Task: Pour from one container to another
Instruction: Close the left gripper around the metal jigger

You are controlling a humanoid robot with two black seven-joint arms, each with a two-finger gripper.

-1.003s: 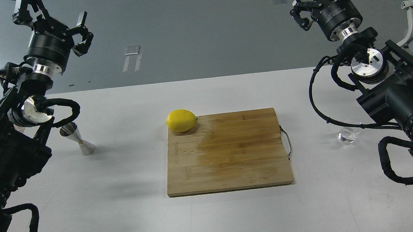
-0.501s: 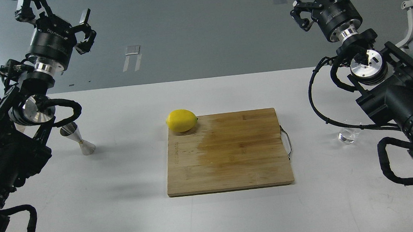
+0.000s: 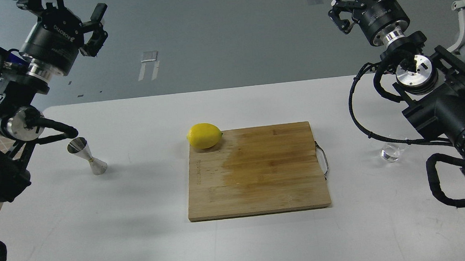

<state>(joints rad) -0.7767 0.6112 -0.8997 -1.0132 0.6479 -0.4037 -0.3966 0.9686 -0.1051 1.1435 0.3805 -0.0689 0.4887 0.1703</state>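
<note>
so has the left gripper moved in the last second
Yes. The left gripper has shifted up and slightly right, away from the jigger, which stands in the same spot on the table. Its fingers are spread and hold nothing.

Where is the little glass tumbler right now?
In the head view the glass tumbler stands on the white table at the right, past the cutting board's metal handle, just beside the right arm.

A black cable crosses the glass tumbler (image 3: 392, 151), hiding part of its rim. The left gripper (image 3: 66, 6) is cut off by the top edge.
</note>
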